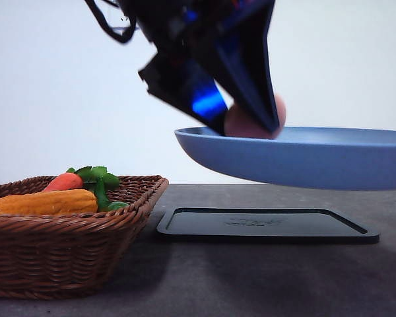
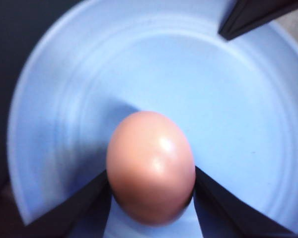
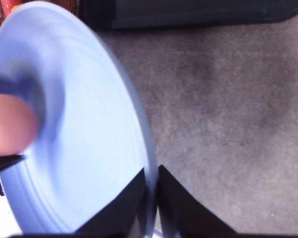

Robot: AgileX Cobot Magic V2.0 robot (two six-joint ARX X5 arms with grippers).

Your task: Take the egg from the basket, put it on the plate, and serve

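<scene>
**Ana:** Left gripper (image 1: 251,129) first, from the front view. What is it doing?

**Ben:** It hangs over the near-left part of the plate (image 1: 303,162), fingers clamped on the egg (image 1: 241,124). The egg's pink side peeks out on both sides of the dark finger, at the level of the plate's rim. I cannot tell whether it touches the plate.

**Ana:** And the plate itself?

**Ben:** Lifted clear of the table (image 1: 264,277), hanging above the black tray (image 1: 267,224). To the left stands the basket (image 1: 66,251), with a carrot (image 1: 64,181), green leaves and a long orange piece inside. The plate's right end runs out of the picture.

**Ana:** Left wrist view?

**Ben:** The egg (image 2: 150,166) sits between the two dark fingers (image 2: 79,208), one pressed against each side. Behind it lies the pale blue plate (image 2: 213,109), with the egg's shadow falling on it. A dark piece crosses the plate's far rim; I take it for the other arm's finger, but it is hard to be sure.

**Ana:** Right wrist view?

**Ben:** The right gripper (image 3: 151,198) pinches the plate's rim, a finger on either face, closed tight on the plate (image 3: 89,148). The egg (image 3: 10,124) shows as a pink blur at the plate's far side, with a dark blurred shape by it. Beyond the plate are the grey table (image 3: 228,124) and an edge of the tray (image 3: 198,12).
</scene>
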